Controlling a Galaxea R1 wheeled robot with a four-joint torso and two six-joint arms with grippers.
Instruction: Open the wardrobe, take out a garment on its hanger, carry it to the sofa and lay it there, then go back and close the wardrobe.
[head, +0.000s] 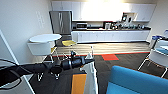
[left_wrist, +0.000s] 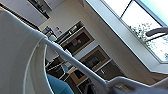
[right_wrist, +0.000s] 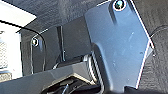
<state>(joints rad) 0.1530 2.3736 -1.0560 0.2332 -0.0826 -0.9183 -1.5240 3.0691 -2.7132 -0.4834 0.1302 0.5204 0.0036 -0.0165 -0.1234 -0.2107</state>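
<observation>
Left claw (head: 88, 58), at the end of the arm reaching in from the left, is clenched on the hanger (left_wrist: 75, 63). The garment (head: 91, 77) hangs white below it, above dark carpet. The sofa (head: 137, 81) lies just beside, lower right. Right claw state: cannot tell

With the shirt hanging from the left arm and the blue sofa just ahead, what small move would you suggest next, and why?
Probably ease the left end effector rightward toward the sofa. The garment on its hanger hangs beside the sofa's near edge, not yet over the seat, so it likely needs carrying across before lowering.
</observation>
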